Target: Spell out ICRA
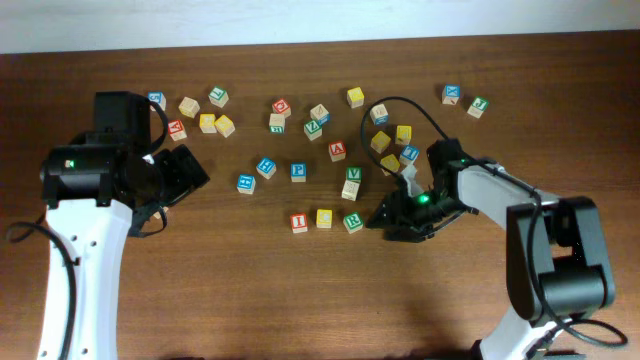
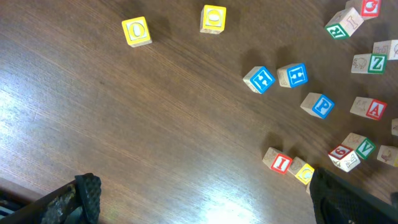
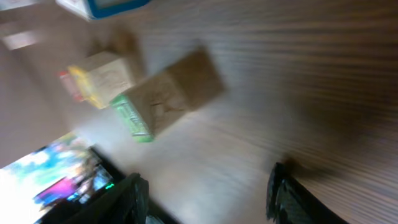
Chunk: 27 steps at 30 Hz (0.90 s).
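The right gripper (image 1: 380,218) lies low over the table (image 1: 250,300) with its fingers (image 3: 132,194) apart and nothing between them. Its own camera is blurred, but it shows bare wood in the gap. Just ahead of its tips sits the R cube (image 1: 353,222), free of both fingers. From overhead the tips come close beside that cube, and I cannot tell whether they touch it. Beyond R, farther out along the same line, stand the C cube (image 1: 324,218) and then the I cube (image 1: 299,222), so the three make a short row reading I, C, R, leading straight away from the gripper. The A cube (image 1: 337,151) is not in that row. It lies off to the gripper's side, well apart from the fingers, near the V cube (image 1: 353,174) and the P cube (image 1: 298,171). The left gripper (image 1: 195,172) is spread wide and holds nothing. Its camera shows the I cube (image 2: 278,162) and the C cube (image 2: 303,171) ahead near one finger (image 2: 339,199), and the A cube (image 2: 372,109) farther out on the same side.
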{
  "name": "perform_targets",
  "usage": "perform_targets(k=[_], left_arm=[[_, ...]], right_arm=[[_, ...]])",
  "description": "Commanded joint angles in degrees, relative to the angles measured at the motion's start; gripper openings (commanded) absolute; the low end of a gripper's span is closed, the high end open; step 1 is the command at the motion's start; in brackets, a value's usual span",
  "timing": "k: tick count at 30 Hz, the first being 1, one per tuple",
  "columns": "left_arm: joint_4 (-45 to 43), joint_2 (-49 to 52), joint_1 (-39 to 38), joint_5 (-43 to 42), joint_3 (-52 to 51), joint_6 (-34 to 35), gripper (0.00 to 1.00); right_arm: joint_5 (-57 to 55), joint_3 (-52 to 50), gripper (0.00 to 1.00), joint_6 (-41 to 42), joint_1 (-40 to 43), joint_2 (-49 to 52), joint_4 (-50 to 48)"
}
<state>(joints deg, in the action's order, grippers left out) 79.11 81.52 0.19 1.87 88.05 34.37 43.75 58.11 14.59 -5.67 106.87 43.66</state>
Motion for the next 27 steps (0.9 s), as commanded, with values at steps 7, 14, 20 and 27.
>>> perform_targets(k=[7, 14, 20, 27], left_arm=[[-0.13, -0.87, 0.26, -0.2, 0.22, 0.76, 0.99], [-0.13, -0.87, 0.26, -0.2, 0.22, 0.76, 0.99], [-0.13, -0.87, 0.26, -0.2, 0.22, 0.76, 0.99], [-0.13, -0.87, 0.24, -0.2, 0.2, 0.76, 0.99]], right_arm=[[-16.81, 5.97, 0.04, 11.37, -7.39, -1.31, -14.8], [-25.59, 5.97, 0.04, 17.9, -13.14, 1.81, -20.04], [-22.95, 5.97, 0.05, 18.01, -14.21, 4.37, -27.47], [-21.42, 8.96, 0.09, 15.06, -13.0, 3.58, -29.09]])
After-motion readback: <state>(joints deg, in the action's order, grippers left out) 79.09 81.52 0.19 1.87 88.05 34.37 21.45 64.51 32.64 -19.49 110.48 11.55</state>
